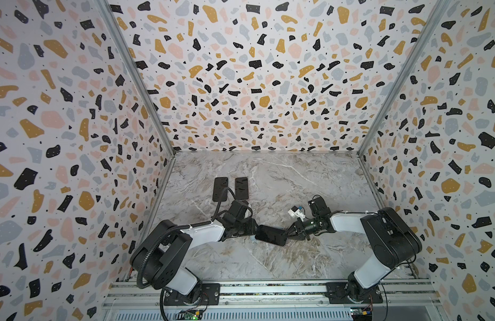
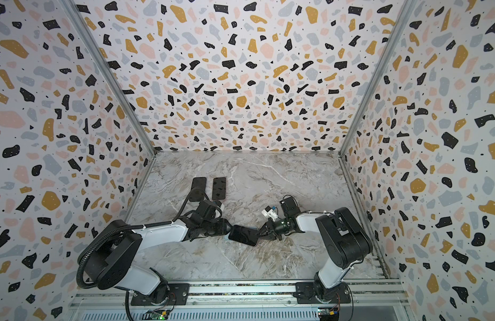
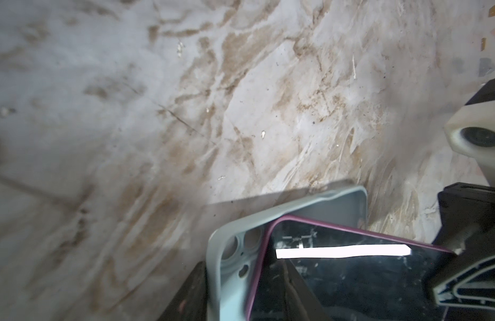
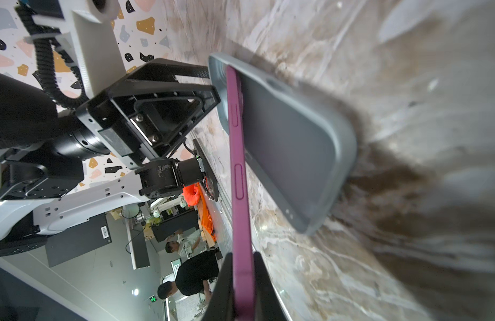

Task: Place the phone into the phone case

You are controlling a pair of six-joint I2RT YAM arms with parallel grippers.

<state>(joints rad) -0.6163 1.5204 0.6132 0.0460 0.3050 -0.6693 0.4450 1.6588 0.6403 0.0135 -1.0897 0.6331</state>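
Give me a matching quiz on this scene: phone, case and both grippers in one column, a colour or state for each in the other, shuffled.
1 phone
2 case
3 left gripper
4 right gripper

A pale blue-grey
B pinches the phone's edge
C purple rim
D clamps the case's camera end

Pairs: 1C, 2A, 3D, 4B

Both top views look down from high over the tabletop [image 1: 296, 180]; both wrist views, close, share the phone [image 3: 365, 286].

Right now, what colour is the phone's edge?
The phone edge is magenta-purple, clearest in the right wrist view.
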